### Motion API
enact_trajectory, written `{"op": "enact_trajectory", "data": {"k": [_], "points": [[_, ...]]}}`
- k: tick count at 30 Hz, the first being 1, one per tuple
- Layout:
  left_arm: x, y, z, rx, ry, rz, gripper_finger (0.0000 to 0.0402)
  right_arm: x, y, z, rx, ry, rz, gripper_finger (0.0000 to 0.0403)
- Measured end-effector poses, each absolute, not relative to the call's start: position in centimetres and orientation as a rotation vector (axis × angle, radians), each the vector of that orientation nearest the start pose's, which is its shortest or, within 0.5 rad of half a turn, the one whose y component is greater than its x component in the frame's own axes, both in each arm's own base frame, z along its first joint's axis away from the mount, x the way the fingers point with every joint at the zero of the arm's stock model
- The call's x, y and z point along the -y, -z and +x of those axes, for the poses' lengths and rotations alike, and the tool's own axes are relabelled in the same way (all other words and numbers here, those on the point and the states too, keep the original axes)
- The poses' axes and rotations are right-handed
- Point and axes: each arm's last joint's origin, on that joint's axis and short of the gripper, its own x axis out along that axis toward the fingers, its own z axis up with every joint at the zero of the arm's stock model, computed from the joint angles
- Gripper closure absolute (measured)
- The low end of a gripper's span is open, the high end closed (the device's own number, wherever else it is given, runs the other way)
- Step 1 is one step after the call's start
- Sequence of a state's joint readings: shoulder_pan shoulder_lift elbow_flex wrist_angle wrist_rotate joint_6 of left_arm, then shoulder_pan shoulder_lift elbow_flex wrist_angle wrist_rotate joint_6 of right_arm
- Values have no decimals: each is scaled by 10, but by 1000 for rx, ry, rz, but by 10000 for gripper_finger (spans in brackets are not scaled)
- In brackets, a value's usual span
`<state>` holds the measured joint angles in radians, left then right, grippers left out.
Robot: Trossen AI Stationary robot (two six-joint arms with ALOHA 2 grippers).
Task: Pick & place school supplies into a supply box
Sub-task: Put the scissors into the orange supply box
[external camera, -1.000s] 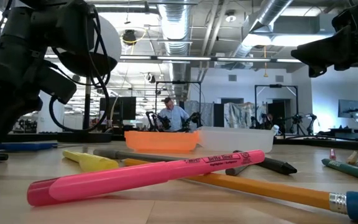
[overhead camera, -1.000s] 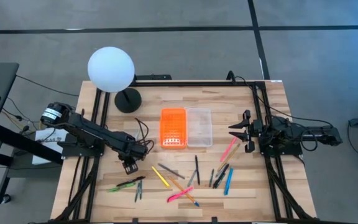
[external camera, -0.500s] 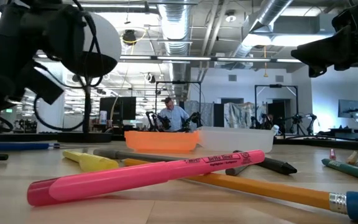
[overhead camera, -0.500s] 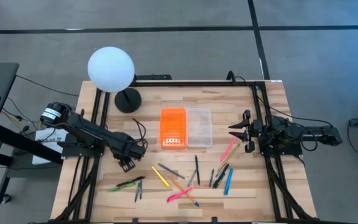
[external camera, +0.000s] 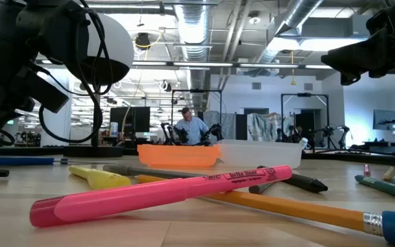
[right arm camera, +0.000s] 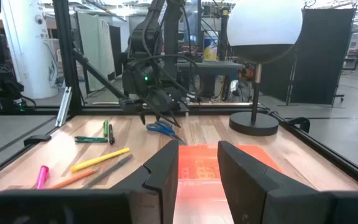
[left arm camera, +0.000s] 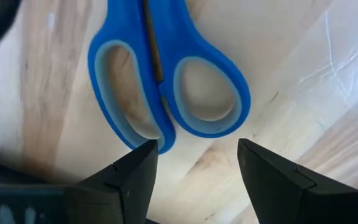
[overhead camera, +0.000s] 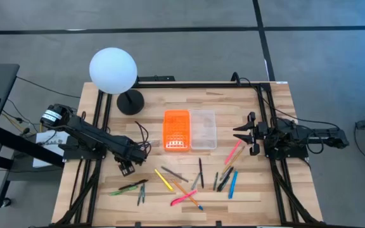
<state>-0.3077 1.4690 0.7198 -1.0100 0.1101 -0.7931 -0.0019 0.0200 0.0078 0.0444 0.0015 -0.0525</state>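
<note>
Blue-handled scissors lie flat on the wooden table; they also show in the right wrist view. My left gripper hovers over them, pointing down, and hides them in the high view. It is open, with one fingertip beside each handle loop. The supply box lies open at the table's middle: orange lid and clear tray side by side. Pens, pencils and markers lie scattered near the front: pink marker, yellow marker, green pens, blue pen. My right gripper is open at the table's right.
A white globe lamp stands on a black base at the far left corner. Black frame rails run along both sides of the table. Bare wood lies behind the box. A person sits far off in the room.
My left gripper has gone a little toward the table's left edge, away from the box. My right arm has kept still.
</note>
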Motion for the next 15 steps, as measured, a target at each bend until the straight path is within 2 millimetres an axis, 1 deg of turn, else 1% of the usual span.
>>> {"op": "enact_trajectory", "data": {"k": [10, 13, 15], "points": [[57, -161, 184, -1629, -416, -242, 184, 0, -169, 98, 33, 4, -52, 295], [56, -160, 185, -1613, -407, -238, 184, 0, -169, 98, 33, 4, -52, 295], [57, -156, 186, -1599, -379, -244, 184, 0, -169, 98, 33, 4, -52, 295]]}}
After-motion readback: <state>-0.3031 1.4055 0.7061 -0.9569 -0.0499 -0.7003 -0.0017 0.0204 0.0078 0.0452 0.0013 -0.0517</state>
